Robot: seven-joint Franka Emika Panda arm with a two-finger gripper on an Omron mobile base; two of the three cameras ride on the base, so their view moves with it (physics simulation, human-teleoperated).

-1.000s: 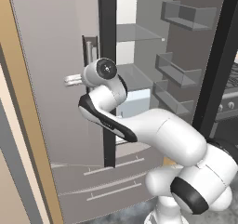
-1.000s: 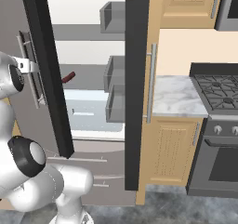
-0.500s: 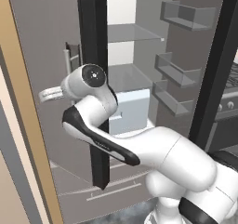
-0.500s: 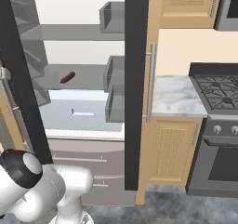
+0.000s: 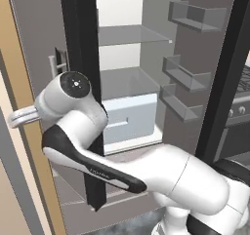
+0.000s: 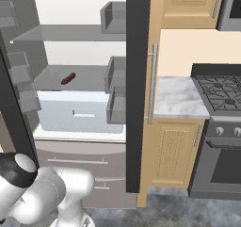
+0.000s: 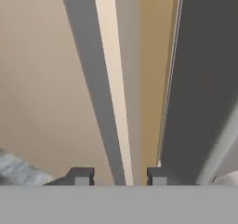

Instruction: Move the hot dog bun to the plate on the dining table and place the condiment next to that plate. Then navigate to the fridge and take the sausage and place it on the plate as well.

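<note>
Sausage (image 6: 68, 78): lying loose on a glass shelf (image 6: 75, 80) inside the fridge (image 6: 80, 70), toward the shelf's left half in the right base view, tilted on a diagonal, above the white drawer (image 6: 82, 114). Not touched by anything. Well apart from the arm.

Fridge doors swung wide, dark door edges (image 5: 83, 83) standing forward, door bins (image 5: 188, 73) exposed on the right-hand door in the left base view. Interior fully reachable, likely the point of the opening step.

End effector (image 7: 117, 175): fingertips (image 7: 80, 175) spread with a plain gap between them, nothing held. Pointed at tan wall and the outer face of a dark door, off to the left of the fridge and away from the shelves. Reads as released from the door handle (image 5: 52, 68), with the reach for the sausage not yet begun.

Against half a second ago: left door further open, so more of the shelf and drawer clear in the right base view; sausage in the same spot on the shelf. Arm's elbow swung lower and further left in the left base view.

Bun, plate and condiment not at this station.
</note>
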